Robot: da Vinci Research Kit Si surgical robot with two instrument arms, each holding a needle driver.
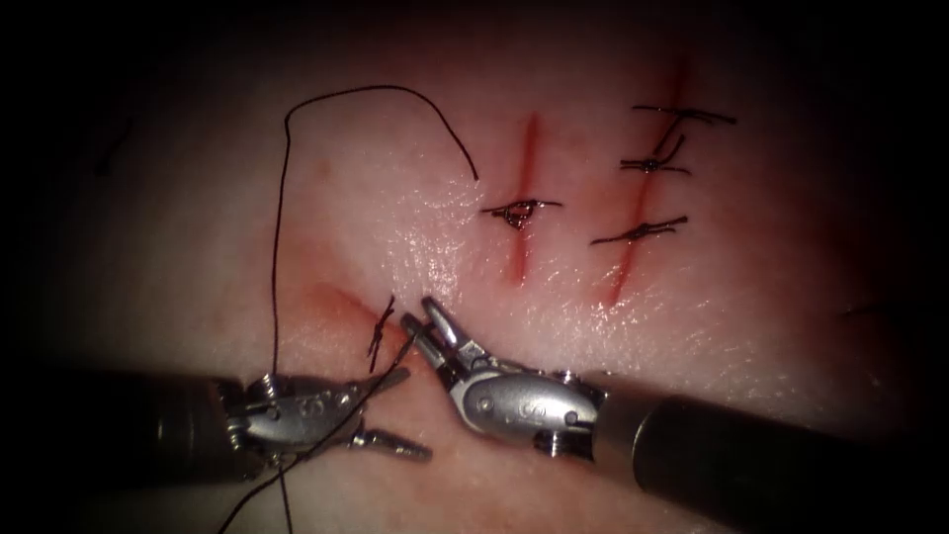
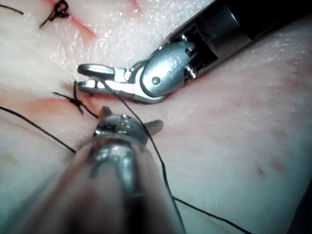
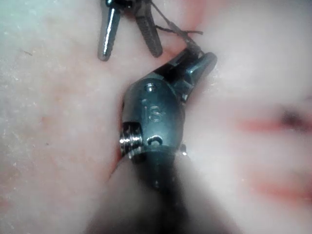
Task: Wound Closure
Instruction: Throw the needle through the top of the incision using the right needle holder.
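- The left arm's silver two-jawed needle driver point(image 1: 400, 415) had its jaws spread wide, and nothing was held between them.
- The left wrist view showed the same tool point(image 2: 131, 122) with its jaws parted over the tissue. The right wrist view showed it point(image 3: 129, 36) as two splayed metal fingers.
- The right arm's silver wristed needle driver point(image 1: 415, 311) sat tip to tip with the left tool, very near it. Its jaws were a little apart.
- A thin black suture thread point(image 1: 280, 247) passed between the right tool's jaws point(image 2: 85, 78) close to their tips. I cannot tell whether they pinched it.
- From there the thread ran down past the left tool's upper jaw and on beside its shaft.
- Another run of the thread climbed from the left tool, arched high over the tissue and ended loose, well beyond both tools.
- A small black knot with short upright ends point(image 1: 381, 331) sat just beside the right tool's tips, touching neither jaw in the left wrist view point(image 2: 75, 100).
- The knot lay on a short, slanting red cut point(image 1: 331, 297) just beyond the left tool's jaws.
- Farther beyond the right tool lay a straight red middle cut point(image 1: 531, 138) crossed by one dark tied stitch point(image 1: 519, 211).
- To the right of that was a longer red cut point(image 1: 633, 257) carrying three black tied stitches point(image 1: 657, 158).
- The pale, glistening pork-belly tissue point(image 1: 178, 227) lay under both tools, tinged with red fluid around the nearest cut.
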